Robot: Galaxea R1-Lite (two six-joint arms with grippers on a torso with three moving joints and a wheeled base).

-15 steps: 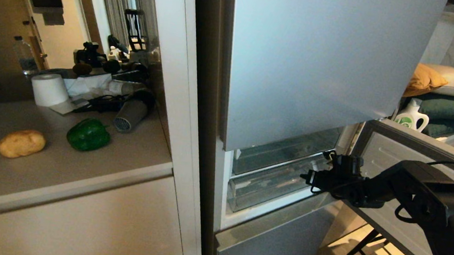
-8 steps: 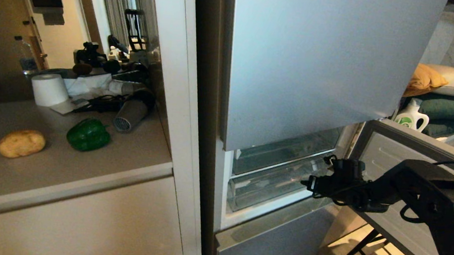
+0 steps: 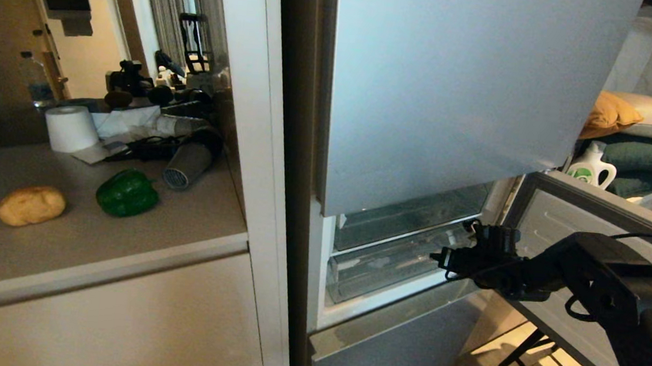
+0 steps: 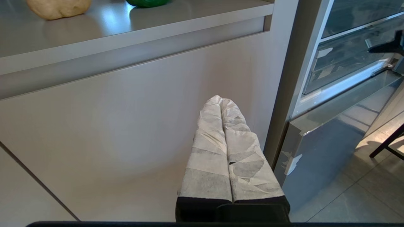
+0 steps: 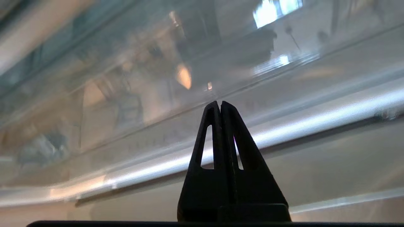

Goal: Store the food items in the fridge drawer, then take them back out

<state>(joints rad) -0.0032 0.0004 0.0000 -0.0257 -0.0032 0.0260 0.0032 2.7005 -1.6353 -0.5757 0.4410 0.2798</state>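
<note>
A green bell pepper [image 3: 127, 193] and a tan potato [image 3: 31, 205] lie on the counter [image 3: 90, 251] left of the fridge; both also show at the counter edge in the left wrist view, the potato [image 4: 58, 8] and the pepper [image 4: 146, 2]. The clear fridge drawer [image 3: 380, 270] sits pushed in behind the open lower fridge door. My right gripper [image 3: 434, 256] is shut and empty, its tips right at the drawer's transparent front [image 5: 176, 104], near its right end. My left gripper [image 4: 220, 99], fingers wrapped in white tape, is shut and empty, low in front of the cabinet panel.
The lower fridge door [image 3: 593, 230] stands swung open to the right, behind my right arm. A taller clear bin [image 3: 412, 214] sits above the drawer. A paper roll [image 3: 71, 128], hair dryer [image 3: 189, 162] and clutter fill the counter's back. A dark stool leg [image 3: 524, 348] stands on the floor.
My right gripper dipped slightly and came back, ending almost where it was, against the drawer front. The food items have not moved.
</note>
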